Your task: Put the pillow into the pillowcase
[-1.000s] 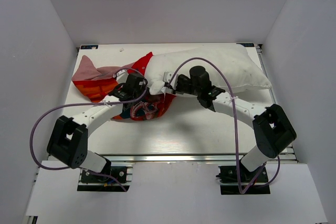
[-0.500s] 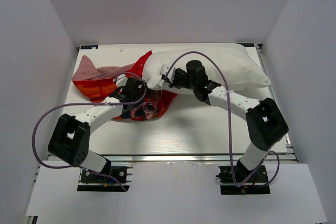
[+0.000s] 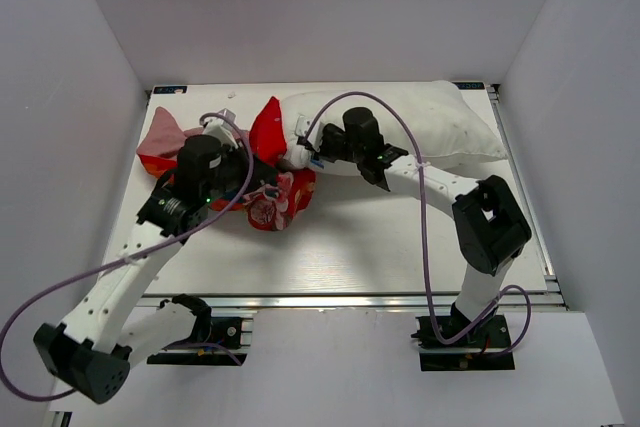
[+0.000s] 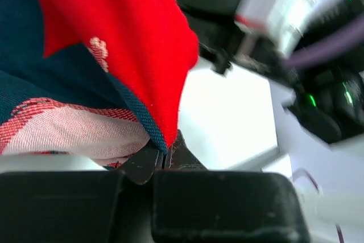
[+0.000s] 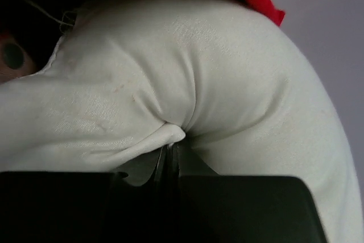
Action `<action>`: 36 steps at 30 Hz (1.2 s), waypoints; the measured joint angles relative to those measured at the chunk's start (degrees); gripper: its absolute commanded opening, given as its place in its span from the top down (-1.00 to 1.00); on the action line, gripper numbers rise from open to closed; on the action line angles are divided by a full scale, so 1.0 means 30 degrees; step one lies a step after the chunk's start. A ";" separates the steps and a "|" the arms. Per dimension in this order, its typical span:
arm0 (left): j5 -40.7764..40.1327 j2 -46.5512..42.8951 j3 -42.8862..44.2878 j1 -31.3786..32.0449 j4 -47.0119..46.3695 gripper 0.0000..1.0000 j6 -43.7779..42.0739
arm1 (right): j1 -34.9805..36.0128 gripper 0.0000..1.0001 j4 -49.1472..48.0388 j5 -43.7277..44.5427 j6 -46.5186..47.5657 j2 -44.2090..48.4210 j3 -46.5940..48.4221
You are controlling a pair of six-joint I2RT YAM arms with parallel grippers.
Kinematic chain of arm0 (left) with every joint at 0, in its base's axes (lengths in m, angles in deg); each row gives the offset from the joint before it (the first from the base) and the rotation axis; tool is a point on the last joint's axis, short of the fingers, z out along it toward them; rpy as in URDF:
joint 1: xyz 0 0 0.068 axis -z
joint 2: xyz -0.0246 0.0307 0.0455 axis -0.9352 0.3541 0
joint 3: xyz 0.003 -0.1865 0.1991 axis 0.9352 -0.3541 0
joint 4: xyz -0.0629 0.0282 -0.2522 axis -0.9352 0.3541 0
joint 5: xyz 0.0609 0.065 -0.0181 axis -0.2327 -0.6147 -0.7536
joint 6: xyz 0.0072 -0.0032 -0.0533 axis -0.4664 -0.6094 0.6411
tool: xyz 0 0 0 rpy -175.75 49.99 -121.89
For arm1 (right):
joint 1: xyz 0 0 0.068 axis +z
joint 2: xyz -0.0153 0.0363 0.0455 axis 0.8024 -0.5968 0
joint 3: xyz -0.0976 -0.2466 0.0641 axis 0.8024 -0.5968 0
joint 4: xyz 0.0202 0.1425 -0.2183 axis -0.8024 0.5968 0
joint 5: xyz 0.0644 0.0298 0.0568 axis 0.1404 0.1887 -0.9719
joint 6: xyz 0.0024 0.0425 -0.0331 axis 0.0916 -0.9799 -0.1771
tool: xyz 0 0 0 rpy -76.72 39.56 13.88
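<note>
Leftward across the bench [image 3: 380,247] the pillow [image 3: 430,132] had slid since a second earlier. Its left corner met the raised red flap of the pillowcase [image 3: 268,129], which lay bunched on the bench's left side with pink lining spread at the far left. The left arm [image 3: 130,267] had swung its elbow out past the near edge and reached forward and right. The right arm [image 3: 440,182] stretched further left along the pillow's near side. The left end effector [image 4: 164,160] pinched the pillowcase's navy-trimmed hem, fingertips together. The right end effector [image 5: 170,153] was clamped on a fold of pillow fabric.
</note>
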 measured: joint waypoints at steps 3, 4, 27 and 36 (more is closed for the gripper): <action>0.1173 -0.1304 -0.0495 -0.0036 0.0903 1.00 -0.0095 | 0.0364 1.00 0.0743 -0.0481 0.0248 -0.0015 0.0000; 0.1523 -0.1654 -0.0852 -0.0044 0.0954 1.00 0.0044 | 0.0503 1.00 0.0976 -0.0692 0.0357 -0.0015 -0.0044; 0.4022 -0.0321 -0.2353 0.0080 -0.1333 1.00 0.4772 | 0.2790 1.00 0.2696 -0.4597 -0.7912 0.1122 -0.1931; 0.4269 0.0015 -0.1290 -0.0219 -0.0809 -0.01 0.6105 | 0.2958 1.00 0.2353 -0.3548 -1.1183 -0.0758 -0.0350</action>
